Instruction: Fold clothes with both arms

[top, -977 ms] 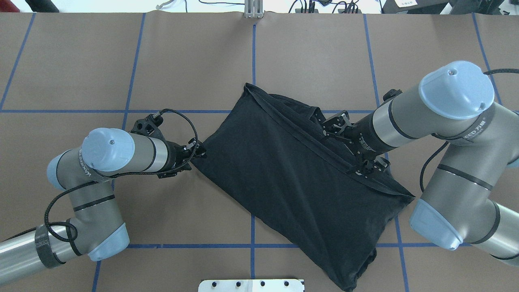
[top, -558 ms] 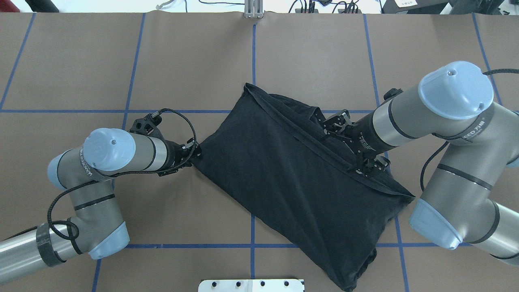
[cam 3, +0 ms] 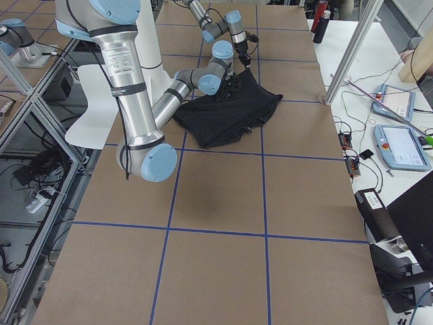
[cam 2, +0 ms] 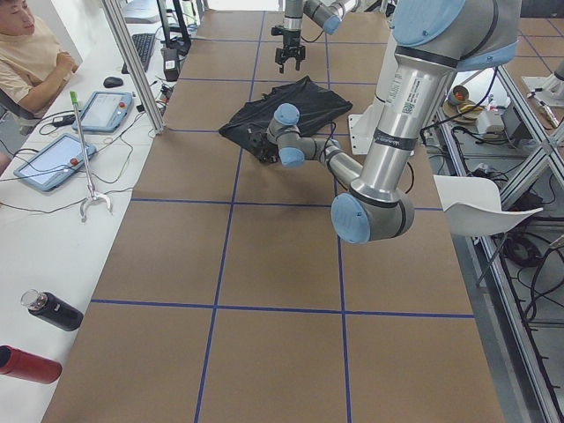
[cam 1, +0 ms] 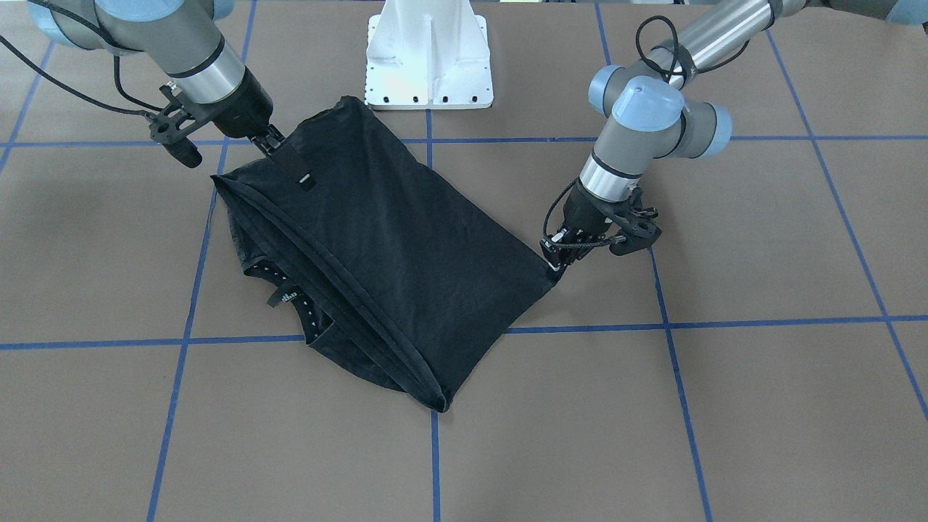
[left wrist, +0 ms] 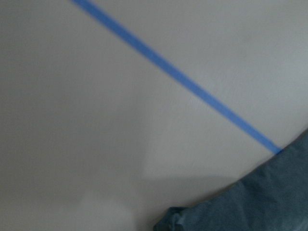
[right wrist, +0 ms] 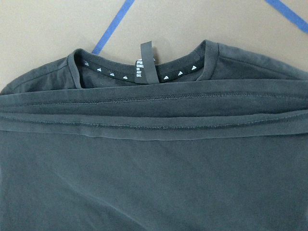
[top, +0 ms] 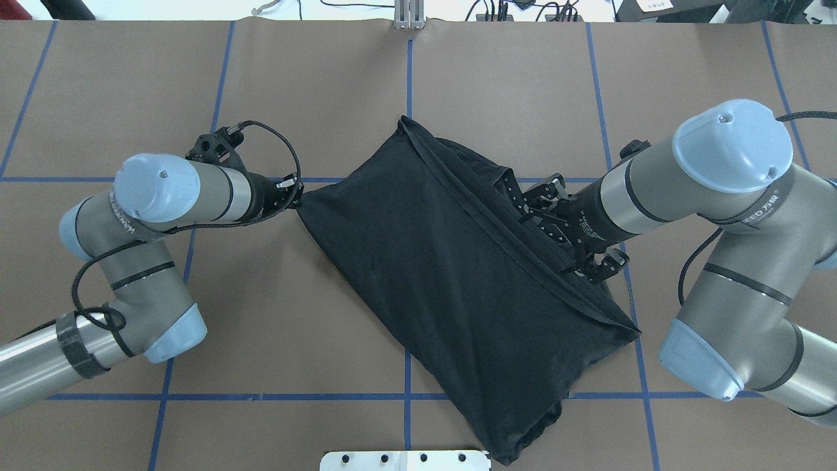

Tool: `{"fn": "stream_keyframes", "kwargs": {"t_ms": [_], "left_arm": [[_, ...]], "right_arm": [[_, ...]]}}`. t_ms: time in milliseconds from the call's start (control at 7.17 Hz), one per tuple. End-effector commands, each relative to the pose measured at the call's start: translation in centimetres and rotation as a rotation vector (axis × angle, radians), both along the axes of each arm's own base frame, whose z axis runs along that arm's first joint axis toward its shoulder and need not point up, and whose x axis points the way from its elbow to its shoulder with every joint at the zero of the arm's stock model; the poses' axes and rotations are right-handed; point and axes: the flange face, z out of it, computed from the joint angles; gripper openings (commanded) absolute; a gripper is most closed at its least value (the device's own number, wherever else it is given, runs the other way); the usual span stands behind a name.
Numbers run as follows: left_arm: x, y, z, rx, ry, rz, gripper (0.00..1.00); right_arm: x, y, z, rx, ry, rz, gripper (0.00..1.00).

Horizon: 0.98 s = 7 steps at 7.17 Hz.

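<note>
The black T-shirt (top: 458, 281) lies folded on the brown table, slanting from far centre to near right; no orbit logo shows. My left gripper (top: 299, 198) is shut on its left corner, seen low to the table in the front-facing view (cam 1: 555, 267). My right gripper (cam 1: 296, 170) is open above the folded edge at the opposite side; in the overhead view its black fingers show past the wrist. The right wrist view shows the collar (right wrist: 144, 72) with its tag and two hem edges below it. The left wrist view shows only the shirt corner (left wrist: 260, 202) and blue tape.
The white pedestal base (cam 1: 429, 54) stands at the robot's edge of the table, touching the shirt's near end. Blue tape lines (top: 407, 78) grid the table. A person (cam 2: 26, 44), tablets (cam 2: 53, 159) and bottles (cam 2: 53, 310) are on a side bench.
My left gripper moved left and away from the robot, dragging the shirt corner; the whole shirt shifted left and turned. My right arm barely moved.
</note>
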Motion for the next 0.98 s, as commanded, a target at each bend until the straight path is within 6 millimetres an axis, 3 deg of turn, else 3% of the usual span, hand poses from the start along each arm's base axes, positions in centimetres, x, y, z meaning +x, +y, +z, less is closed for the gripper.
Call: {"fn": "stream_keyframes", "kwargs": {"t_ms": [0, 140, 279, 558, 698, 837], "left_arm": [[-0.9, -9.9, -3.3, 0.082, -0.033, -0.072, 0.00], [-0.5, -14.5, -3.6, 0.133, -0.049, -0.091, 0.00], [1.7, -19.6, -4.5, 0.158, -0.034, -0.115, 0.00], [2.7, -22.1, -6.2, 0.216, -0.061, -0.116, 0.00], [3.2, -22.7, -7.2, 0.240, -0.054, -0.116, 0.01], [3.4, -23.0, -7.0, 0.248, -0.052, -0.118, 0.23]], "right_arm": [[0.2, -0.3, -0.2, 0.005, -0.002, 0.009, 1.00], [0.7, -0.9, -0.3, 0.017, 0.004, 0.040, 1.00], [1.0, -1.3, -0.1, 0.027, 0.016, 0.066, 1.00], [0.2, -2.1, -0.5, 0.068, 0.040, 0.123, 1.00], [-1.3, -2.8, -0.8, 0.081, 0.056, 0.140, 1.00], [-1.9, -3.0, -0.9, 0.091, 0.063, 0.150, 1.00]]}}
